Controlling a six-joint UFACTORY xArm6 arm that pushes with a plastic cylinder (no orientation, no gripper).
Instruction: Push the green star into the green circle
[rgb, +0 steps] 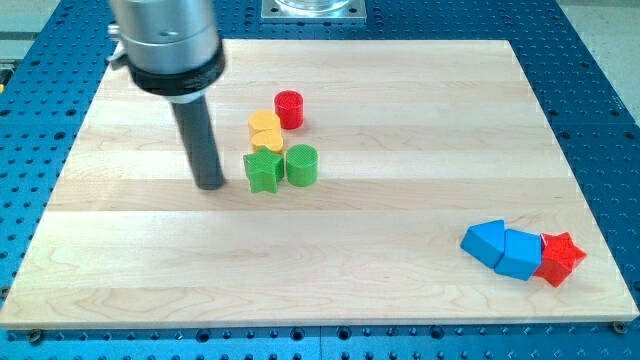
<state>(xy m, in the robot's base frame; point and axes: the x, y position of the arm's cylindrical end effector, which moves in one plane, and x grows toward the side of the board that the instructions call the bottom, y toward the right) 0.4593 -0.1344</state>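
My tip (211, 185), a bare dark rod with no jaws to open or close, rests on the wooden board (400, 120). Just to its right in the view sits the green star-shaped block (262, 171), touching the green cylinder-shaped circle block (301, 165) beyond it.

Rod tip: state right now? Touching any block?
My tip: no gripper, holds nothing. It sits just to the view's left of the green star, a small gap showing; the star sits against the green circle.
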